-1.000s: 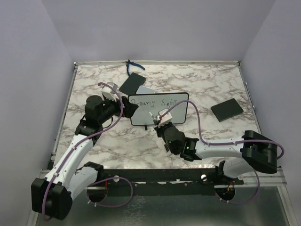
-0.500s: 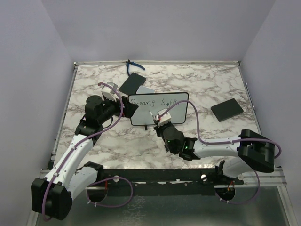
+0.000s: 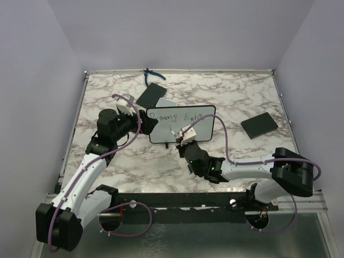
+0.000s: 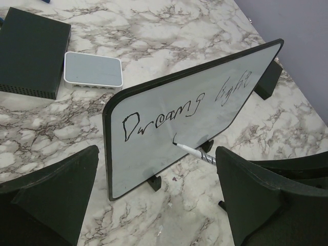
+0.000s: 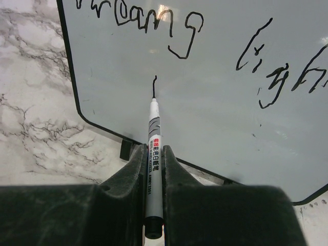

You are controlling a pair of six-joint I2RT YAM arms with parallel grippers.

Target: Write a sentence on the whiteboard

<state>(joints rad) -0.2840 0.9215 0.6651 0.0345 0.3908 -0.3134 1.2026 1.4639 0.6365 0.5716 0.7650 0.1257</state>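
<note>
closure on the right tool [image 5: 154, 154] is complete: its two black fingers [image 5: 128, 179] pinch a slim white marker [image 5: 154, 125] by the barrel. the marker's tip touches the whiteboard [image 5: 220, 138] at the foot of a short dark stroke beneath the first word. the left tool [image 3: 141, 119] gapes wide, its blunt wedge fingers [image 4: 56, 189] set either side of the board's left end, gripping nothing.

the whiteboard stands upright near the middle of the worktop [image 3: 242, 91], glossy white in a thin black round-cornered frame on small black feet [image 4: 154, 182]. the sentence [image 4: 169, 115] so far reads "dreamg" and "light" in thin script along the top.

the worktop is white with grey marble veining. just behind the board's left end lie a flat black box [image 4: 31, 54] and a grey-white pad [image 4: 93, 72]. another black slab [image 3: 259, 124] lies well apart to the right. bare surface stretches in front of the board.
</note>
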